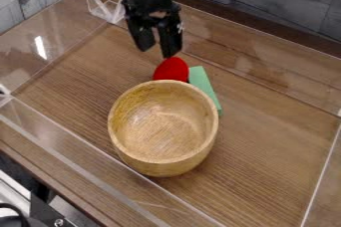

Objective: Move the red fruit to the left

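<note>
The worktop (273, 156) is brown wood grain. The claw (156, 44) hangs above it, fingers apart, nothing between them. The red fruit (172, 69) lies on the worktop, just below the claw in the view. Directly beyond the fruit from the claw sits a wooden bowl (164, 128); a green block (202, 87) lies beside the fruit, partly hidden behind the bowl rim.
</note>
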Robot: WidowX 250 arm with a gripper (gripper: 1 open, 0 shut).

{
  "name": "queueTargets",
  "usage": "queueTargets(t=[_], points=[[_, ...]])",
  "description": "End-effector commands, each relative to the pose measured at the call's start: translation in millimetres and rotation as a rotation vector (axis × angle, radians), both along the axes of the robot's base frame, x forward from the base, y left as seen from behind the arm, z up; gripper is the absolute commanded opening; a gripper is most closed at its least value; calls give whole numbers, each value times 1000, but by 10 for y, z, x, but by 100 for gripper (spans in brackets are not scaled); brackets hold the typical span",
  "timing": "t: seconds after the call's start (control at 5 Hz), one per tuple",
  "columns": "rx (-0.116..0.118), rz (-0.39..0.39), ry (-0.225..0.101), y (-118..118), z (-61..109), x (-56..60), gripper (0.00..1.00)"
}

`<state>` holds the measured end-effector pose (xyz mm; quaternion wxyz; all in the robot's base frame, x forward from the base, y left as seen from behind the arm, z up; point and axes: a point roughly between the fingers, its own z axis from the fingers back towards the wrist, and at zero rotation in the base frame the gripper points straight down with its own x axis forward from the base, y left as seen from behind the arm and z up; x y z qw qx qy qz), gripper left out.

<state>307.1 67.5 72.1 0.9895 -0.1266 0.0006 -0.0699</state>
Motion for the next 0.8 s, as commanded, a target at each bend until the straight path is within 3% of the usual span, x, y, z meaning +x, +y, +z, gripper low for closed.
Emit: queueTargets(t=[0.0, 0.4, 0.6], points=[[18, 28, -30, 95, -24, -29, 100], [15, -129, -27, -22, 0, -136, 100], [17, -140, -24, -63, -40, -39, 0]])
